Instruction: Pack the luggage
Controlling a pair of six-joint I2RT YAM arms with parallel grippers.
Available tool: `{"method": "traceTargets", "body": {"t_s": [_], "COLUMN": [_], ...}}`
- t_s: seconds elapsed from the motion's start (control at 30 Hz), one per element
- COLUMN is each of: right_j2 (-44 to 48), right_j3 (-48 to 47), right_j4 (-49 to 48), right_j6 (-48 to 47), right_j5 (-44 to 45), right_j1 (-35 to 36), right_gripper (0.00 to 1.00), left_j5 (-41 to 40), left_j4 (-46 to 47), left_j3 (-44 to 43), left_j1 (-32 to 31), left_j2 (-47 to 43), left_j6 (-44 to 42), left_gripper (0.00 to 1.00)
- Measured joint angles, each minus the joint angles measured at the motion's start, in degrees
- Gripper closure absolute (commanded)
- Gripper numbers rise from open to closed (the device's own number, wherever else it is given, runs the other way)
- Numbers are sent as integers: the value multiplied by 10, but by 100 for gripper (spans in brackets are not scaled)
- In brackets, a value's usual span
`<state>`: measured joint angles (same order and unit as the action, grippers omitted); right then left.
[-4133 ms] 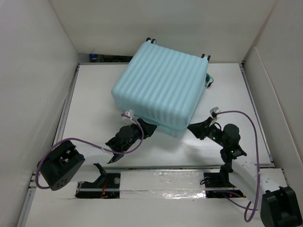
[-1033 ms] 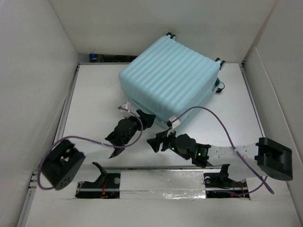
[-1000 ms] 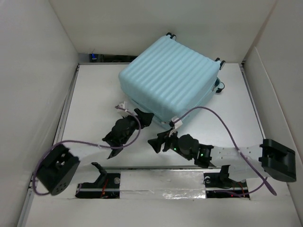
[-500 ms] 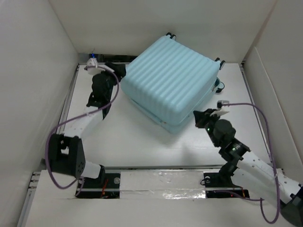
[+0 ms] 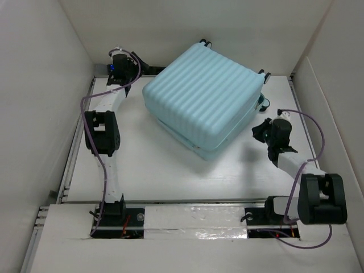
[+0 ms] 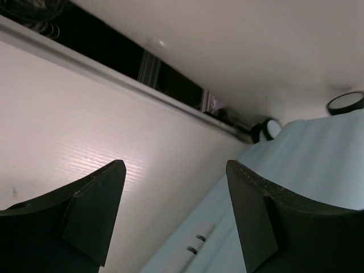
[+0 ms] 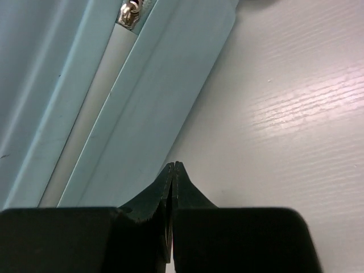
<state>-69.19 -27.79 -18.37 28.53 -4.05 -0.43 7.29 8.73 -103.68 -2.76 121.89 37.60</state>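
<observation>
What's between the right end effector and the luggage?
Only bare table separates the right end effector from the luggage, in the top external view.

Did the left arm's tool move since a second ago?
Yes. The left tool went from the near side of the luggage to the far left corner of the table.

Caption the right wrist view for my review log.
Shut right gripper beside the lower edge of the luggage, zipper pull top left, table at right.
</observation>
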Motion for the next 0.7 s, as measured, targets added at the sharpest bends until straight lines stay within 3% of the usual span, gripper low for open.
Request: {"method": "traceTargets", "body": {"t_s": [0.2, 0.37, 0.5, 0.7], "right_j2": [-125, -180, -225, -258], "right_j3": [-96, -134, -153, -202], "right_j4": [-28, -30, -25, -14], "right_j6": [0, -9, -20, -42], "right_j5": [-39, -42, -39, -30], "right_j1": [2, -1, 3, 14], "right_gripper": [100, 100, 100, 100], "left_j5": [56, 81, 92, 33], "left_j4": [-99, -117, -42, 115], "left_j3": [-158, -153, -38, 252], "left_j1": [-9, -22, -36, -24], "left_j2": [145, 159, 124, -26], "left_j6": [-32, -45, -41, 2], "left_gripper": [32, 32, 32, 33]}}
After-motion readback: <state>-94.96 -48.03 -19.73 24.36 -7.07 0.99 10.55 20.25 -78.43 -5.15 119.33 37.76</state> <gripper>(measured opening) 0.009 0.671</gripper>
